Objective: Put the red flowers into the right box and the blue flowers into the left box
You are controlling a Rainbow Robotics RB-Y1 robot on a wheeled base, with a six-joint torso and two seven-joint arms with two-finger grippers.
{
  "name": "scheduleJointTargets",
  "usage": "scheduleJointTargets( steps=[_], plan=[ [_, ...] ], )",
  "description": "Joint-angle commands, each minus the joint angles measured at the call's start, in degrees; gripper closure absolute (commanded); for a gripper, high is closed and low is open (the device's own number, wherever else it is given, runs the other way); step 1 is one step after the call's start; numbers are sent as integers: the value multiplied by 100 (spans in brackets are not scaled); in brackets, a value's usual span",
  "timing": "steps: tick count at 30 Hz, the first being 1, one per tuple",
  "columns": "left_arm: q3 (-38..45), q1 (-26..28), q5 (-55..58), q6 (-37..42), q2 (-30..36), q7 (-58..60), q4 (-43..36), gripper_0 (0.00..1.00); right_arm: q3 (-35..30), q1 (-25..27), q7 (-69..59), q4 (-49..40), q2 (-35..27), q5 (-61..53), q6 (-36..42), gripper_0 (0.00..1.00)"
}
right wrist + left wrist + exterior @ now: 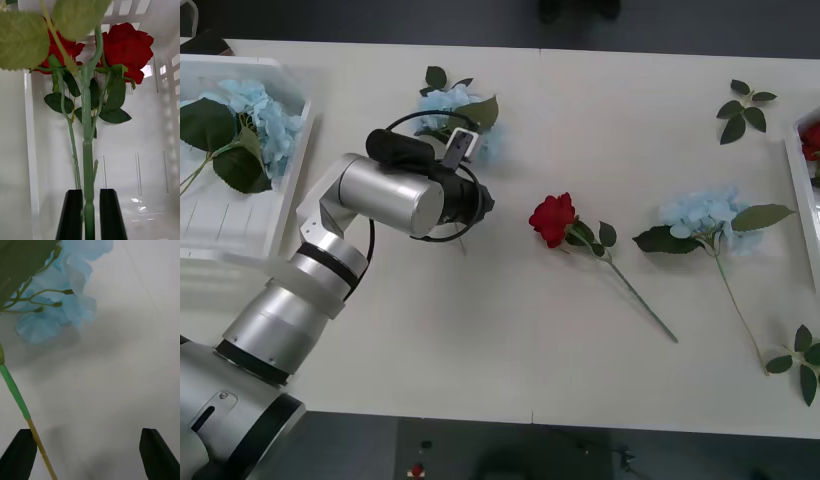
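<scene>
My right gripper [89, 215] is shut on the green stem [87, 157] of a red flower, held inside the white right box [150, 150]. Two red blooms [127, 45] show behind that stem. I cannot tell which bloom is on the held stem. My left gripper [90, 453] hangs open over the table, with a blue flower [63, 311] just ahead and its stem [17, 393] beside one finger. In the front view the left arm [395, 195] reaches to that blue flower [450, 105]. Another blue flower [255, 120] lies in the left box [240, 235]. A red flower [553, 218] and a blue flower [700, 212] lie mid-table.
The right box's rim [798, 190] shows at the table's right edge, with some red inside. Bloomless leaf sprigs lie at the back right [743, 108] and front right [802, 362]. Bare tabletop runs along the front edge.
</scene>
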Motion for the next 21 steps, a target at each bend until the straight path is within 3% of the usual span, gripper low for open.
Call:
scheduleJointTargets(
  steps=[1, 5, 6, 15, 21],
  plan=[
    [-72, -134, -94, -314, -45, 323, 209, 61, -29, -166, -167, -74, -175, -15, -46, 0],
    [-99, -134, -120, -376, -45, 314, 314, 68, -20, -122, -132, -118, -175, -226, -37, 0],
    [-90, -134, -138, -376, -45, 323, 332, 99, -29, -86, -123, -179, -175, -358, -46, 0],
    [-90, -29, -14, -367, 34, 262, 235, 100, -38, 116, 140, -917, -175, -1922, 376, 0],
    [-99, 736, 196, -60, 579, 147, -951, 100, -55, 265, 931, -1691, -78, -2326, 394, 0]
  ],
)
